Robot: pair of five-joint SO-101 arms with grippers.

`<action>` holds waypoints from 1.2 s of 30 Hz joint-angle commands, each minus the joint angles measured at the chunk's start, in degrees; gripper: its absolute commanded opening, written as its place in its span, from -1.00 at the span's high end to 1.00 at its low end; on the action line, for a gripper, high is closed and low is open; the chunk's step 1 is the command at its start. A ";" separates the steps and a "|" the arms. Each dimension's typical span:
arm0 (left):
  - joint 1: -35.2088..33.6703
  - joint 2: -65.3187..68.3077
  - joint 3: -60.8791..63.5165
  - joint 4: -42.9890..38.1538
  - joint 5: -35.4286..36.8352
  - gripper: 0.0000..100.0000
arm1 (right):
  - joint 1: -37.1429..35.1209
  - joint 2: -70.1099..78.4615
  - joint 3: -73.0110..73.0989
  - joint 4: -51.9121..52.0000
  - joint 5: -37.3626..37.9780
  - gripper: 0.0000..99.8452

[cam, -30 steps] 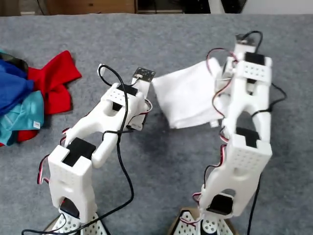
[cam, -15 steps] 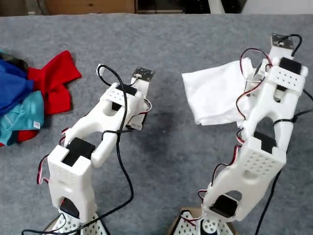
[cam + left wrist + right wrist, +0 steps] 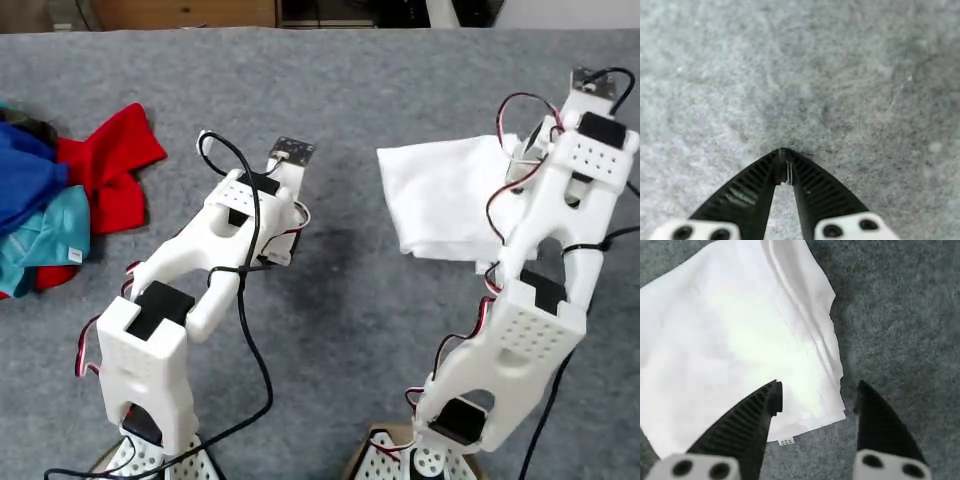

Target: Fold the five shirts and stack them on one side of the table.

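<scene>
A folded white shirt (image 3: pixel 445 200) lies flat on the grey carpeted table (image 3: pixel 360 90) at the right. In the right wrist view my right gripper (image 3: pixel 818 386) stands open just above the white shirt's (image 3: pixel 735 340) corner, one finger over the cloth and the other over carpet, holding nothing. The right arm (image 3: pixel 560 210) stretches along the table's right side. My left gripper (image 3: pixel 784 152) is shut over bare carpet near the table's middle, at the end of the left arm (image 3: pixel 245 215). A heap of unfolded shirts, red (image 3: pixel 115 160), blue (image 3: pixel 25 180) and teal (image 3: pixel 50 235), sits at the left edge.
Bare carpet lies between the two arms and along the far side. A wooden cabinet front (image 3: pixel 190 12) runs beyond the table's far edge. Loose cables (image 3: pixel 250 330) hang off both arms.
The right arm swung to the right and the white shirt went with it, from the table's middle to the right side. The left arm has stayed still.
</scene>
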 commanded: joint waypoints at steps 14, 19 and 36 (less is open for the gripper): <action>-29.01 -13.85 -19.43 18.37 2.90 0.95 | -8.48 -0.75 -18.24 18.55 6.95 0.95; -48.26 -15.34 -30.51 19.78 -4.40 0.71 | -10.51 -0.66 -18.24 18.55 6.95 1.00; -69.45 -0.92 -29.63 4.48 -8.62 0.95 | -18.07 -0.66 -13.76 18.20 6.95 1.00</action>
